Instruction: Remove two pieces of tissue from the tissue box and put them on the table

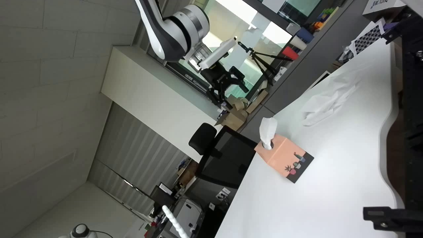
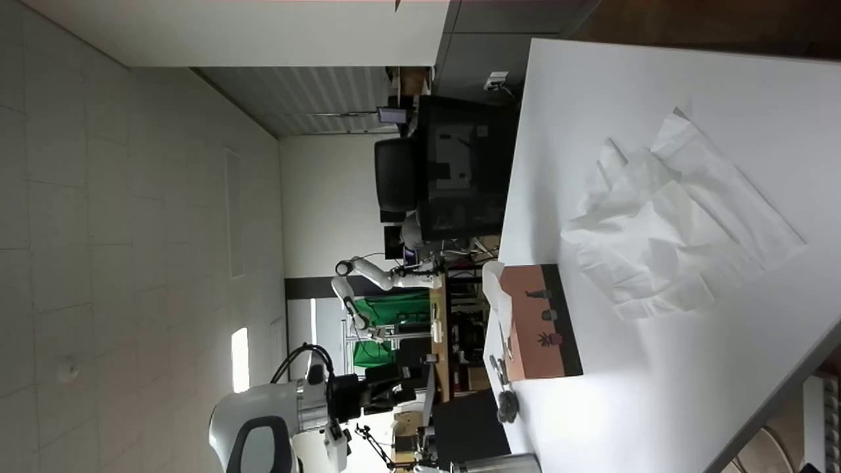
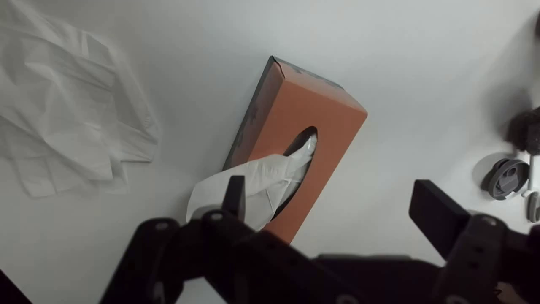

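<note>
In the wrist view, crumpled white tissues (image 3: 71,114), probably two, lie on the desk (image 3: 422,55) left of the tissue box (image 3: 322,112), so the task looks done with nothing remaining, the gripper (image 3: 331,197) wide and empty above.

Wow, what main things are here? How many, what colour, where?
table: one, white, foreground
tissue box: one, salmon-pink, on the table
box's tissue: at least one, white, poking out
loose tissues: count unclear, white, on the table
small objects: at least two, dark, on the table
office chair: at least one, black, background
tripod: at least one, black, background
cardboard boxes: several, brown, background
distant robot: at least one, white, background
robot arm: one, white and dark, above the table
jaws: one pair, black, open, on the arm
</note>
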Robot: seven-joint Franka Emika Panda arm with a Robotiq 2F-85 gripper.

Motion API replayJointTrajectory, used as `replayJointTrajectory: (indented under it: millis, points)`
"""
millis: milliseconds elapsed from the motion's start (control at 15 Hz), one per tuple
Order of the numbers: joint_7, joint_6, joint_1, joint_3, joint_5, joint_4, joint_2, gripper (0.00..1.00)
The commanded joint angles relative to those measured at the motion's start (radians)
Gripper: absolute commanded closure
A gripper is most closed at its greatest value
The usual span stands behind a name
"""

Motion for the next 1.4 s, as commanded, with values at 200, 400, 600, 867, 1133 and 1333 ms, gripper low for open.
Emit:
replayJointTrajectory:
  millis: [200, 400, 600, 867, 1133, 1333]
  points:
    - [0.005, -0.007, 0.021, 0.001, -0.004, -0.008, -0.025, 0.00]
    - [0.005, -0.007, 0.021, 0.000, -0.004, -0.012, -0.034, 0.00]
    - [0.005, -0.007, 0.021, 0.000, -0.004, -0.016, -0.035, 0.00]
    - [-0.010, 0.040, 0.010, -0.013, -0.009, 0.029, 0.020, 0.00]
    - [-0.066, 0.215, 0.011, -0.075, 0.081, 0.169, 0.187, 0.00]
    - [-0.159, 0.251, 0.005, -0.102, 0.254, 0.325, 0.342, 0.00]
